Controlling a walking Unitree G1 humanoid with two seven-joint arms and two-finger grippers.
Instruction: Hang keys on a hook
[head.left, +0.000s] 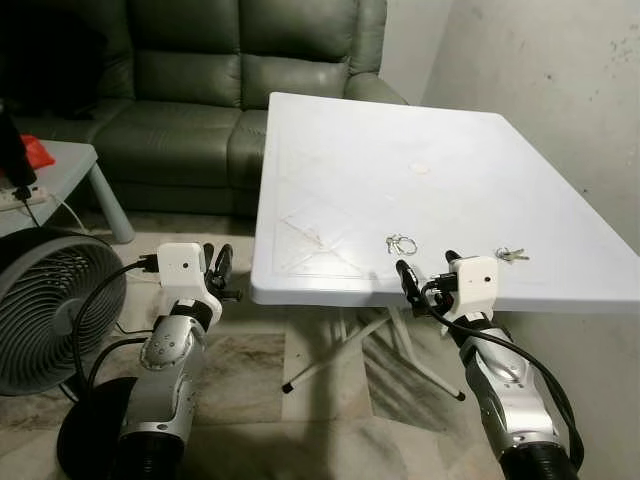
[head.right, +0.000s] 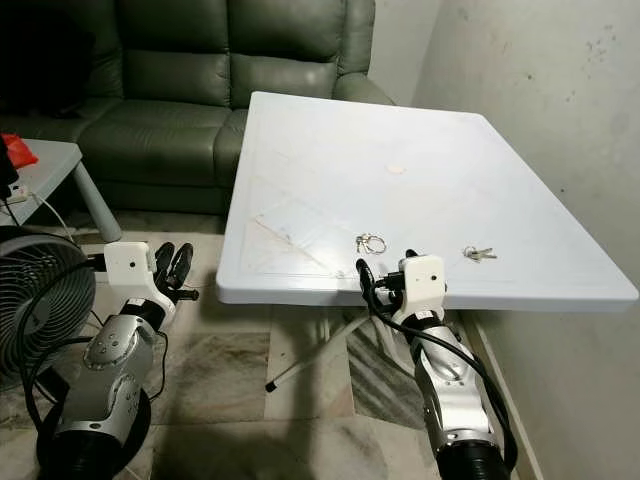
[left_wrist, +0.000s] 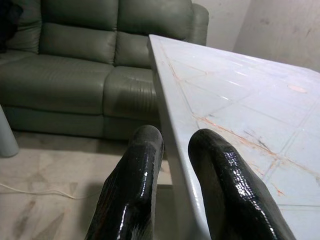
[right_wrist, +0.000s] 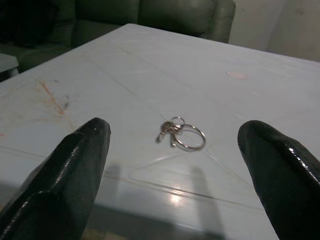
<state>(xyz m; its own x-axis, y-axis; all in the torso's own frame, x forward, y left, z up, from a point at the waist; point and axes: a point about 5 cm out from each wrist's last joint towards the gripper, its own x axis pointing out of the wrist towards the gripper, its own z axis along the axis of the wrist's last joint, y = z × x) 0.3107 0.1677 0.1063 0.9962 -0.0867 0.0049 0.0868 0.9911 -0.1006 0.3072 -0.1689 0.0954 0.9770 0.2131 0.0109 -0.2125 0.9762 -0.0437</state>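
A small ring of keys (head.left: 401, 244) lies on the white folding table (head.left: 350, 170) near its front edge. In the right wrist view the key ring (right_wrist: 181, 135) sits just ahead of the gripper, between its two wide-spread fingers. My right gripper (head.left: 428, 264) hovers open at the table's front edge, just short of the ring, with nothing in it. A second small bunch of keys (head.left: 512, 255) lies to the right of that gripper. My left gripper (head.left: 218, 255) is held off the table's left front corner, fingers slightly apart and holding nothing.
A dark green sofa (head.left: 200, 90) stands behind the table. A round floor fan (head.left: 50, 310) with its cable is at my left, beside a low grey side table (head.left: 70, 165). A bare wall (head.left: 560, 90) runs along the right. The table's folding legs (head.left: 340, 350) cross underneath.
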